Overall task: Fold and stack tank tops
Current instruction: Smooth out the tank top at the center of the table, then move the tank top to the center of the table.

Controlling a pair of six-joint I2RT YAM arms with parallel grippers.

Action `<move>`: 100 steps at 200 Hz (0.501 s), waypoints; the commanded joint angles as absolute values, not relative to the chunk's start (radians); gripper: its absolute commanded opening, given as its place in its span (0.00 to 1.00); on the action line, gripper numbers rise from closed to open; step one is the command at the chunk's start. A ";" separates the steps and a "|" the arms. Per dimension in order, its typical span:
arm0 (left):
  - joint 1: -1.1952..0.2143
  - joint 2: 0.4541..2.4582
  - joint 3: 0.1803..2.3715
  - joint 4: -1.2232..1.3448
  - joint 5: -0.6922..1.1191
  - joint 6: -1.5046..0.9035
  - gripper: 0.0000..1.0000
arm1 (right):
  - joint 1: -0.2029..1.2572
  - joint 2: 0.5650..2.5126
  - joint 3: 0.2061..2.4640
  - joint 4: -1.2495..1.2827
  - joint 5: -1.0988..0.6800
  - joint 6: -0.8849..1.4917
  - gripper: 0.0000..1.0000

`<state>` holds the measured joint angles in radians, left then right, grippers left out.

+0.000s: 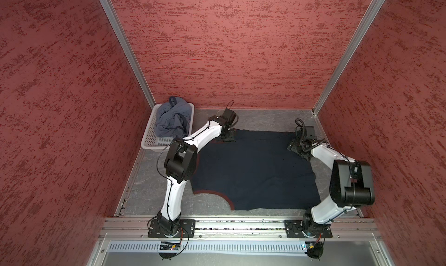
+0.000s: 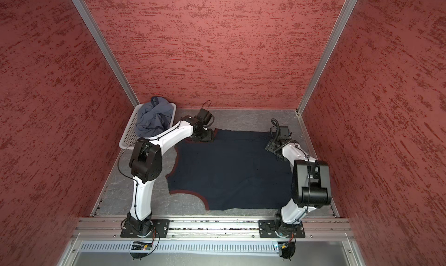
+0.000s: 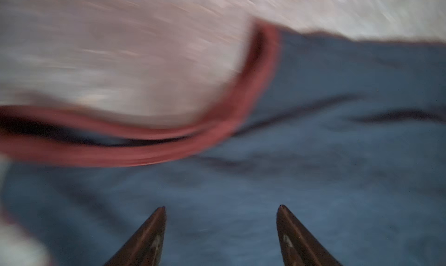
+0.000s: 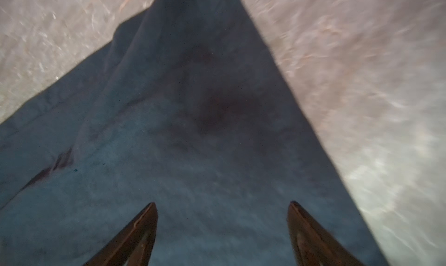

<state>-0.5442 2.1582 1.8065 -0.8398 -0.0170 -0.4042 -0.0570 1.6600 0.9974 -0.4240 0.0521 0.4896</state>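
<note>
The dark navy tank top (image 1: 253,170) (image 2: 229,170) lies spread flat on the grey table, its maroon trim (image 1: 217,193) curving along the near armhole. My left gripper (image 1: 228,135) (image 3: 222,208) hovers open over its far left corner, beside the maroon trim (image 3: 241,103), nothing between the fingers. Over the far right corner, my right gripper (image 1: 295,147) (image 4: 222,204) stands open above navy cloth (image 4: 193,132). The slate blue-grey tank top (image 1: 172,120) (image 2: 154,118) sits crumpled in the white basket (image 1: 150,139).
The white perforated basket (image 2: 126,138) stands at the table's far left corner. Red textured walls close in the table on three sides. A metal rail (image 1: 236,225) carrying both arm bases runs along the near edge.
</note>
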 commanded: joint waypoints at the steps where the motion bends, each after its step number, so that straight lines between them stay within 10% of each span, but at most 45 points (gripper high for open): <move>1: -0.557 2.237 1.820 -0.763 0.093 -0.434 0.73 | -0.045 1.727 1.056 -0.403 0.014 0.498 0.86; 100: -0.474 2.470 2.013 -0.701 0.123 -0.462 0.74 | -0.069 2.100 1.367 -0.441 0.076 0.500 0.86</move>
<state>-0.5140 2.3703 1.9633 -0.7124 0.1108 -0.4511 -0.0475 1.9762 1.2819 -0.4107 0.0753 0.4919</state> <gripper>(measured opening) 0.733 0.864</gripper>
